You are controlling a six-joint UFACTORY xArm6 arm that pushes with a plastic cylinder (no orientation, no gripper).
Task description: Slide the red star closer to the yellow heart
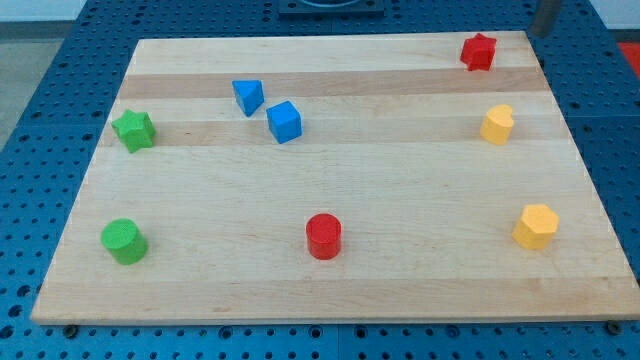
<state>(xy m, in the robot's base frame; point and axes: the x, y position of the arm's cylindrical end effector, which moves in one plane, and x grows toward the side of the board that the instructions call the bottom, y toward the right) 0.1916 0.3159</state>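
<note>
red cylinder (323, 236) nearest; red star (479, 51) above yellow heart (497, 125), my tip (541, 33) up-right of it; hand state untellable

one view | high, angled down from the near edge | whole counter (330, 190) framed | medium range

desk (330, 190): pale wooden board lying on a blue pegboard (30, 100)
top right: red star (479, 51); yellow heart (497, 125) near it, toward the view's bottom
right, lower: yellow hexagon (535, 226)
bottom middle: red cylinder (323, 236)
upper left: blue triangle (248, 96), blue cube (284, 121) just beside it
left edge: green star (133, 130); green cylinder (124, 241) at bottom left
</note>
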